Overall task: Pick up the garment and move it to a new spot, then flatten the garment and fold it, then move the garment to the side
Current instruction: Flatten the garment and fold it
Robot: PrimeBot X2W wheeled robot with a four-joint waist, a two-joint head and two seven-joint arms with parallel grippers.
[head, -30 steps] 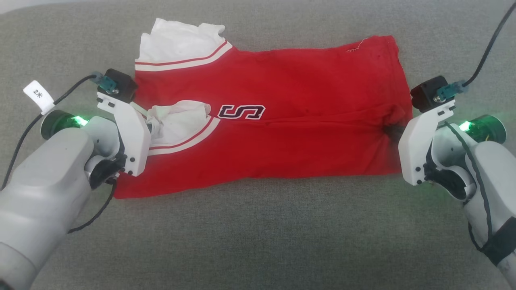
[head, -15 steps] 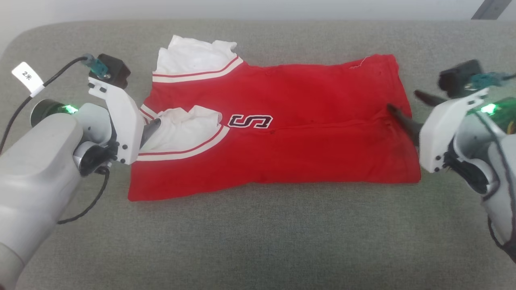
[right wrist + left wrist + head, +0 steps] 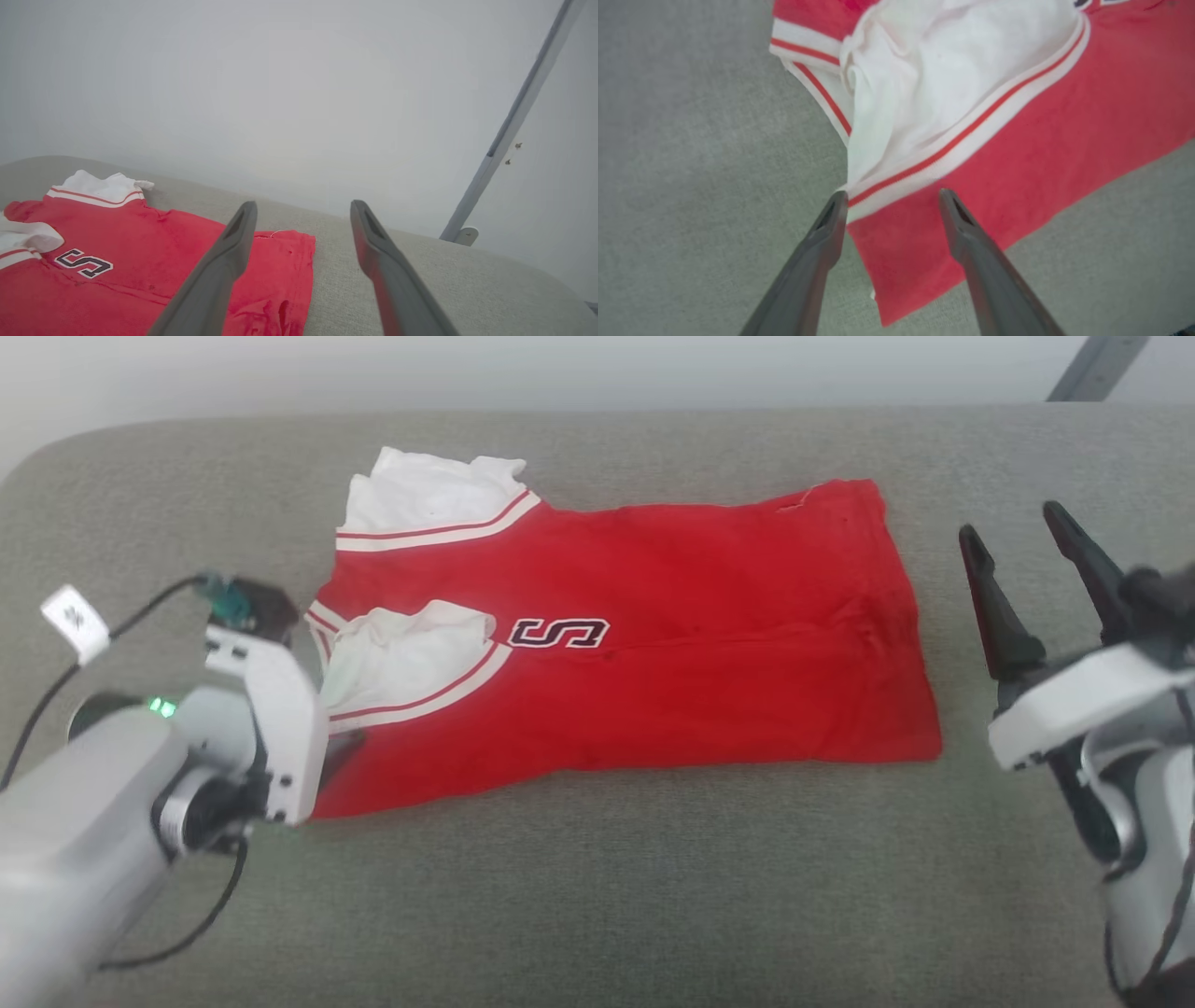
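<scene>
Grey upholstery (image 3: pixel 597 896) under the folded garment (image 3: pixel 700 663)

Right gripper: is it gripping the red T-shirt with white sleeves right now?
No, the right gripper is open, its dark fingers clear of the red T-shirt with white sleeves.
</scene>
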